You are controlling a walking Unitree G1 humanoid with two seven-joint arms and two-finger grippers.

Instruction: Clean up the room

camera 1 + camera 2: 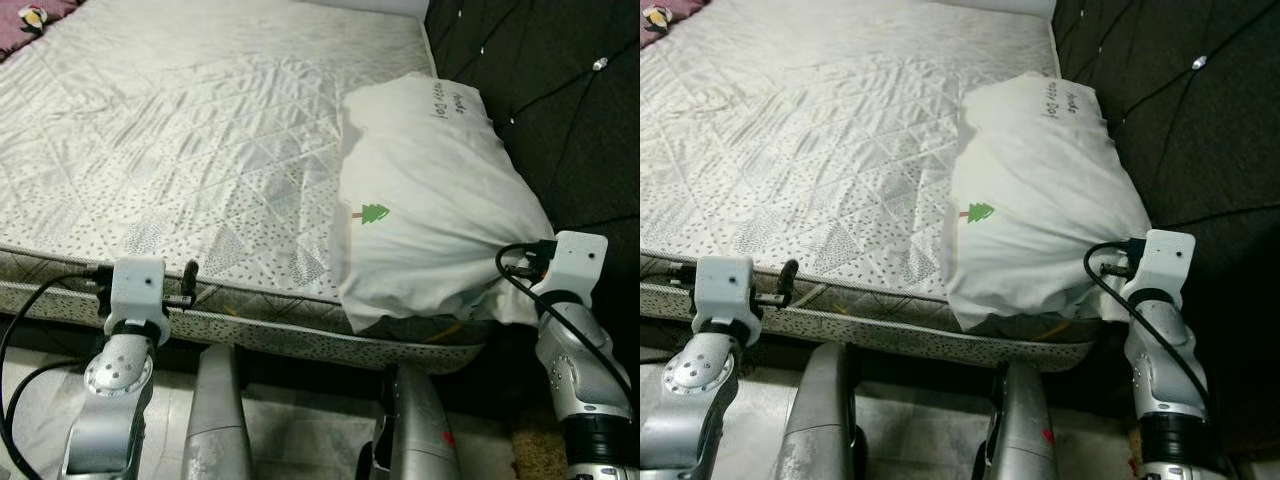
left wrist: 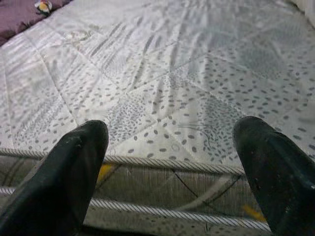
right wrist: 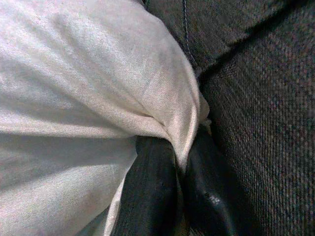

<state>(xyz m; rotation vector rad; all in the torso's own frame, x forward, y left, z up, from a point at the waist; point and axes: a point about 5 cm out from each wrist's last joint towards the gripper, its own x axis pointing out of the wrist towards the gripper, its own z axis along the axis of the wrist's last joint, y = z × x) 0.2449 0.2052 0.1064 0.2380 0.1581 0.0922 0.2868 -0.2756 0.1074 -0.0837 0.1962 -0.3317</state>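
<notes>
A white pillow with a small green tree print lies on the right end of the bare quilted mattress, pressed against the dark padded headboard. Its lower end hangs over the mattress's front edge. My right gripper is shut on the pillow's lower right corner, and a fold of white cloth is pinched between the black fingers. My left gripper is open at the mattress's front edge on the left, holding nothing, its fingers pointing across the bed.
A purple cloth with a small toy lies at the bed's far left corner. The corded mattress border runs just below the left fingers. My two silver legs stand on pale floor close to the bed.
</notes>
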